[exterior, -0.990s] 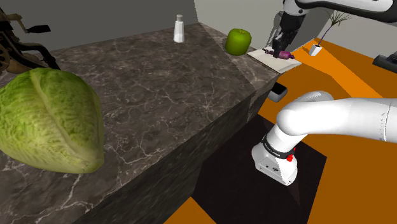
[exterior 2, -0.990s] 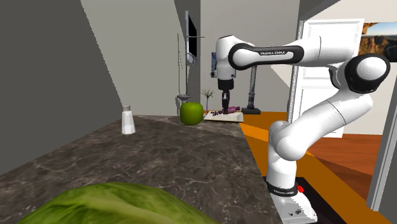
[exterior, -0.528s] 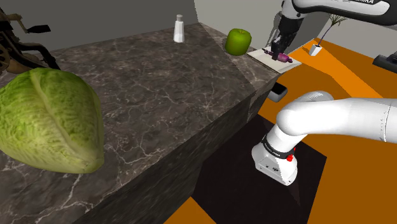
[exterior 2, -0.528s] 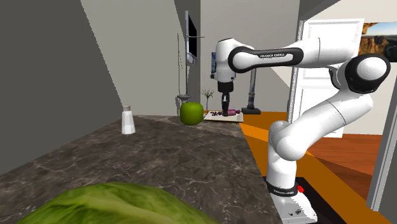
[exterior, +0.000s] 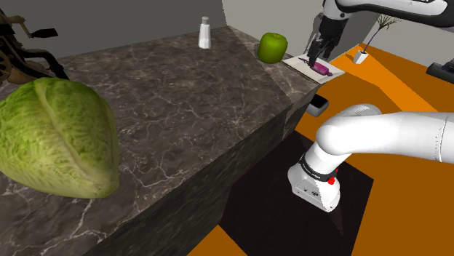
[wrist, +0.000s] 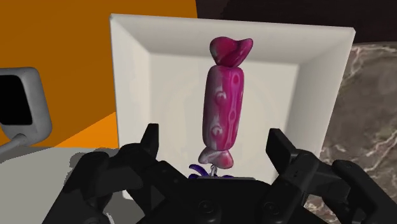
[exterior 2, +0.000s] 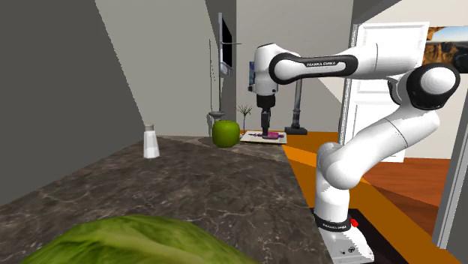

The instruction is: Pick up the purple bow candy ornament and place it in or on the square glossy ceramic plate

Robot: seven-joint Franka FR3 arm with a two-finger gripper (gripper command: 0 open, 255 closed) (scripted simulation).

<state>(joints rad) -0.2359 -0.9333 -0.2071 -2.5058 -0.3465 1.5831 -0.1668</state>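
Dark marbled counter point(exterior: 189, 109): runs from the near left to the far right of the shoulder view. An orange floor point(exterior: 407, 80) is seen beyond it.

Green cabbage point(exterior: 54, 138): rests at the near left end of the counter.

White arm point(exterior: 385, 134): rises from its stand point(exterior: 314, 185) beside the counter and is stretched over the far right corner.

Square white plate point(wrist: 133, 83): set at that far corner, just right of a green apple point(exterior: 272, 47).

White shaker point(exterior: 205, 33): stands upright, left of the apple, apart from it.

Gripper point(wrist: 215, 139): held directly above the plate, pointing down. Its fingers point(wrist: 150, 137) are spread wide; nothing is gripped.

Candy ornament point(wrist: 222, 105): magenta-purple with twisted ends, lying flat inside the plate between the two fingers and touched by neither.
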